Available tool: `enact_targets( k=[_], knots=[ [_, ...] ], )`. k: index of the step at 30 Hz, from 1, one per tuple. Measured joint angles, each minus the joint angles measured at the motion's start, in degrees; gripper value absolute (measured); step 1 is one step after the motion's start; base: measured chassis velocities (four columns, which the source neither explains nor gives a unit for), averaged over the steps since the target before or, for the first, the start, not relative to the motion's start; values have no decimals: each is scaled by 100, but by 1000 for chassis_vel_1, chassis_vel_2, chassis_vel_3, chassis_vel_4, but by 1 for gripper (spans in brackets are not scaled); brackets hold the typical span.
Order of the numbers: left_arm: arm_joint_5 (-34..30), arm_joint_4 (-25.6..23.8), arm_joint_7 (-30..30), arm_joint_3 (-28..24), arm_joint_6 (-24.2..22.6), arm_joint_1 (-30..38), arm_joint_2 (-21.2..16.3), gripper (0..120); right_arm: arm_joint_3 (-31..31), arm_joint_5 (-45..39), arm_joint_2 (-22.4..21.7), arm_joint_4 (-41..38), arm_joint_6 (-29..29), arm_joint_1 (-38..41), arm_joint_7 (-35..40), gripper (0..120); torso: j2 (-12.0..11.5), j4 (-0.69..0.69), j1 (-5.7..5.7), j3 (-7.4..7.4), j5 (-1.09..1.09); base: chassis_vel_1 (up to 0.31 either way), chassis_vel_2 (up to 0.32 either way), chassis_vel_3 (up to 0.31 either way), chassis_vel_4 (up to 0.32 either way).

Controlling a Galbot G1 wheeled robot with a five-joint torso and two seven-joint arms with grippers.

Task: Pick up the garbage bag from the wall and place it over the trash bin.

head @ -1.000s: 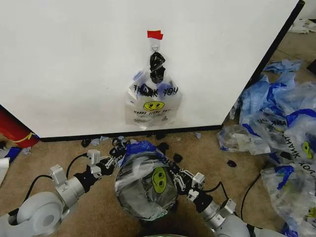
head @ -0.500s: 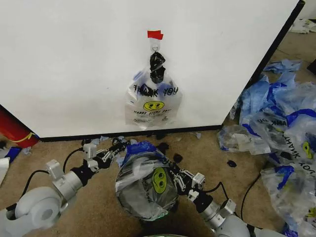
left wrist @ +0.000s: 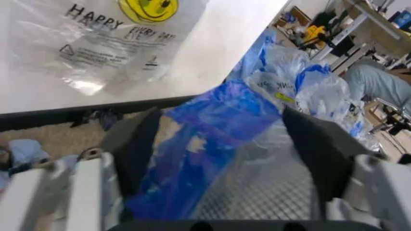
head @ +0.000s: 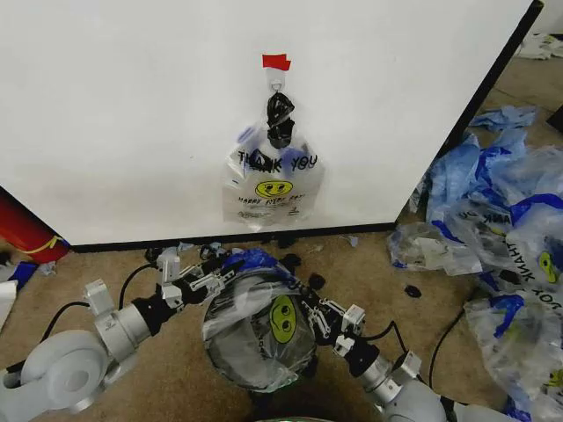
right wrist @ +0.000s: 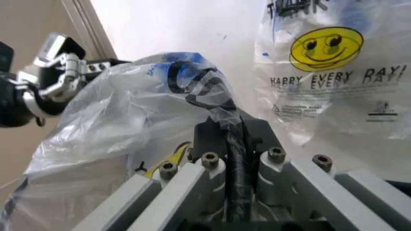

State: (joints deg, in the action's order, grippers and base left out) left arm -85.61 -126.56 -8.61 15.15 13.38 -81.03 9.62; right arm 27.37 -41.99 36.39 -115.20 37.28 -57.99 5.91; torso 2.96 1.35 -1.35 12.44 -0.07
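My left gripper (head: 214, 278), fingers spread wide, straddles the blue handle of the garbage bag (head: 257, 325) at the trash bin (head: 264, 374)'s rim nearest the wall (head: 132, 114). My right gripper (head: 306, 314) is pinched tight on the bag's plastic at the bin's right rim. The bag lies draped over the bin. Another bag (head: 273, 180) hangs on the wall just behind the bin.
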Motion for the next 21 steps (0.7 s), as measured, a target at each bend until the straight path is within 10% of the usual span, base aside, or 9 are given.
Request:
enact_targets(
  k=[5, 21],
  knots=[
    [-8, 50, -18, -10, 2, 3, -8, 98, -10, -4, -14, -63, 19, -3, -58, 1, 0, 0, 0, 0, 0, 0, 0, 0, 0],
    [-120, 82, -40, 12, 24, 197, 7, 98, -17, -1, -2, 2, 78, 12, -155, 1, 0, 0, 0, 0, 0, 0, 0, 0, 0]
  ],
)
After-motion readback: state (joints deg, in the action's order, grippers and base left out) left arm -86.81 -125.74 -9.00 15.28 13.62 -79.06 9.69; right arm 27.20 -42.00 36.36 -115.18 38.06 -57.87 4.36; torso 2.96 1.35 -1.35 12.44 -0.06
